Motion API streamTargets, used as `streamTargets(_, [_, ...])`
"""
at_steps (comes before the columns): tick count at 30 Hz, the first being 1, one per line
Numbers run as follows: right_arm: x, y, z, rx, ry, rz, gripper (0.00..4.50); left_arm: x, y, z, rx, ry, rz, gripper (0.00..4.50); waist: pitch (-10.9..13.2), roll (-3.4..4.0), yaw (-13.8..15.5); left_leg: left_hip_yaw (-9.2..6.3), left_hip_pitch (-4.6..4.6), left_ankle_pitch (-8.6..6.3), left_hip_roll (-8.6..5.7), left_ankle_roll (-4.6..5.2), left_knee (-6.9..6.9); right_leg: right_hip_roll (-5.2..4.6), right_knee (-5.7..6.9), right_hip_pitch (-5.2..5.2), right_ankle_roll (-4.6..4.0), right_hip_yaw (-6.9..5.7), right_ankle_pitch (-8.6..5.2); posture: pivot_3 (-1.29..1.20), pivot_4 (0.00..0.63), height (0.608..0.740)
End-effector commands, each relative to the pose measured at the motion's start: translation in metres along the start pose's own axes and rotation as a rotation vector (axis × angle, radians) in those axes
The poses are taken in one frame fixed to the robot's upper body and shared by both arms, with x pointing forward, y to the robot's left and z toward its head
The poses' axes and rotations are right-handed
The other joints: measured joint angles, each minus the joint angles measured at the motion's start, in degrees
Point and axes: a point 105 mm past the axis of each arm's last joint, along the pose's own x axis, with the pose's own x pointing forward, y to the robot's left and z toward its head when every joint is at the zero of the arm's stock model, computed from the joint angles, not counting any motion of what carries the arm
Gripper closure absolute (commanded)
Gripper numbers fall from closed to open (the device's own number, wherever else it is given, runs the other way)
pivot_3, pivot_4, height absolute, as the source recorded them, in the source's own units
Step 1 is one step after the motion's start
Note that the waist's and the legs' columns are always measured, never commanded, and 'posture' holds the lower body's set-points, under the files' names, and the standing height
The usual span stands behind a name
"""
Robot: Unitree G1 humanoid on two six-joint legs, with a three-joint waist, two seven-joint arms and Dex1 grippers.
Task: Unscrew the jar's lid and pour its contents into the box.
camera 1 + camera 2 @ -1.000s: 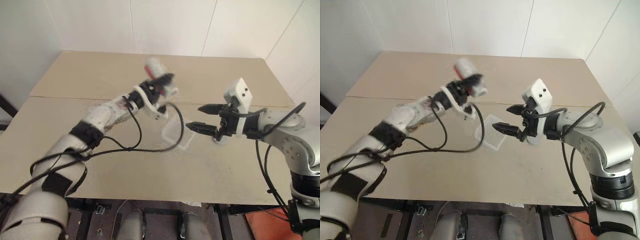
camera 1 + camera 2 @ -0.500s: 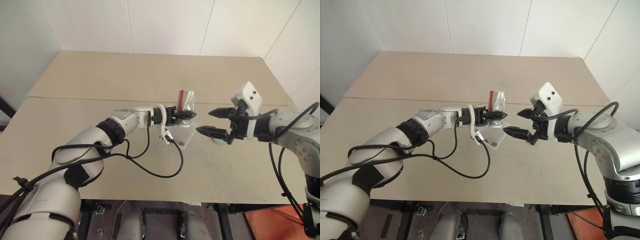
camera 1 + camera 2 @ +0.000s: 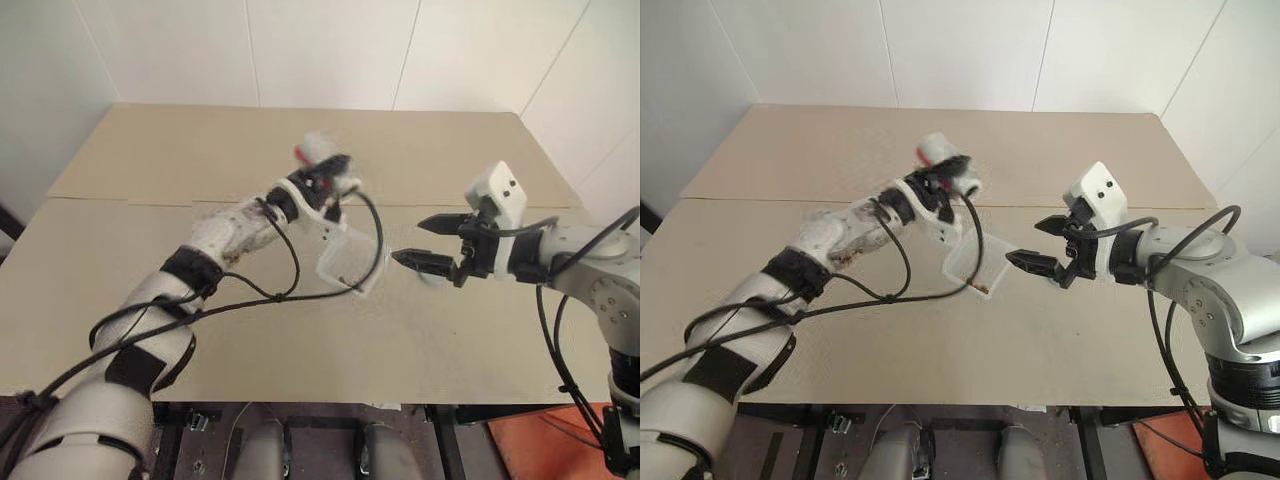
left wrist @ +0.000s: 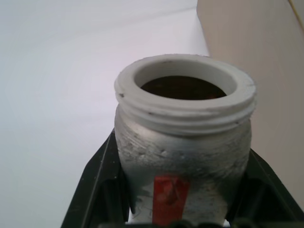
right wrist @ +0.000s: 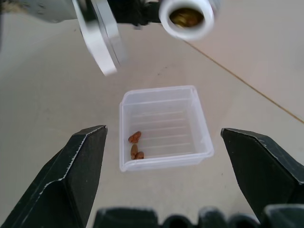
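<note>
Although some crumbs remain inside it, the small greyish cylindrical jar (image 4: 183, 156) with the red mark on its label already stands open: its white threaded mouth is bare, so the unscrewing looks done. The left gripper (image 3: 945, 182) pinches the jar by its body and holds it raised above the tan tabletop (image 3: 1090, 150), up and to the robot's left of the box.

The shallow square box of clear plastic (image 5: 164, 126) sits on the tabletop just beside the right gripper (image 3: 1038, 244), between the two arms. Three small brown bits (image 5: 135, 145) lie in one corner of the box, so pouring has begun. In the right wrist view a few more brown bits show inside the jar's mouth, so the pour is judged unfinished; the jar would need tipping over the box again.

The right gripper hangs with its black fingers spread wide and empty, pointing at the box from its right side. A pale rounded thing on the tabletop behind it may be the lid, but that cannot be told.

Count: one jar, one box, three bits in the box, an unclear few in the jar, two grippers.
</note>
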Motion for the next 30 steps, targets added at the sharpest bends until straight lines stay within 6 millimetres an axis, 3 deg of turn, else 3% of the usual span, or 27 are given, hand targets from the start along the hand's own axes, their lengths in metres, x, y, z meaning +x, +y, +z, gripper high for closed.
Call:
streamTargets(1, [-0.003, -0.002, 0.018, -0.031, -0.1, -0.015, 0.04, -0.017, 0.013, -0.022, -0.647, 0.127, -0.049, 2.51, 0.0, 0.0, -0.1, 0.0, 0.01, 0.0, 0.0, 0.0, 0.02, 0.01, 0.01, 0.01, 0.0, 0.01, 0.0, 0.0, 0.15, 0.74])
streamTargets(5, [0.001, -0.001, 0.02, -0.004, -0.138, -0.007, 0.04, -0.04, 0.001, -0.03, -1.096, 0.158, -0.07, 2.51, 0.0, 0.0, -0.2, -0.1, 0.07, 0.0, -0.03, -0.01, 0.04, 0.08, 0.01, 0.08, 0.01, 0.02, 0.0, 0.0, 0.15, 0.74])
streamTargets(8, [0.003, 0.0, 0.021, 0.006, -0.15, 0.0, 0.04, -0.054, -0.01, -0.034, -1.279, 0.157, -0.04, 2.51, 0.0, 0.01, -0.1, -0.25, 0.11, 0.0, -0.06, 0.0, 0.04, 0.08, -0.02, 0.16, 0.01, 0.02, 0.0, 0.0, 0.15, 0.74])
streamTargets(15, [0.006, 0.002, 0.022, 0.018, -0.158, 0.009, 0.04, -0.071, -0.052, -0.036, -1.299, 0.181, -0.038, 2.51, 0.0, 0.01, 0.1, -0.57, 0.34, -0.01, -0.11, 0.02, 0.04, 0.08, -0.1, 0.46, 0.01, -0.03, 0.01, 0.0, 0.15, 0.74])
streamTargets(18, [0.006, 0.004, 0.022, 0.016, -0.16, 0.014, 0.04, -0.075, -0.06, -0.037, -1.29, 0.172, -0.021, 2.51, 0.0, 0.01, 0.1, -0.62, 0.54, -0.02, -0.11, 0.03, 0.02, 0.08, -0.16, 0.7, 0.01, -0.07, 0.01, 0.0, 0.15, 0.74])
streamTargets(26, [0.007, 0.008, 0.019, 0.008, -0.156, 0.028, 0.0, -0.09, -0.071, -0.036, -1.264, 0.156, -0.023, 0.02, 0.0, 0.02, 0.1, -0.65, 0.59, -0.03, -0.1, 0.04, 0.01, 0.07, -0.17, 0.76, 0.0, -0.07, 0.01, 0.0, 0.15, 0.74])
streamTargets(30, [0.007, 0.01, 0.018, 0.006, -0.153, 0.03, 0.0, -0.103, -0.068, -0.038, -1.251, 0.168, -0.023, 0.02, 0.0, 0.02, 0.1, -0.67, 0.6, -0.03, -0.09, 0.04, 0.01, 0.08, -0.17, 0.76, 0.0, -0.07, 0.01, 0.0, 0.15, 0.74])
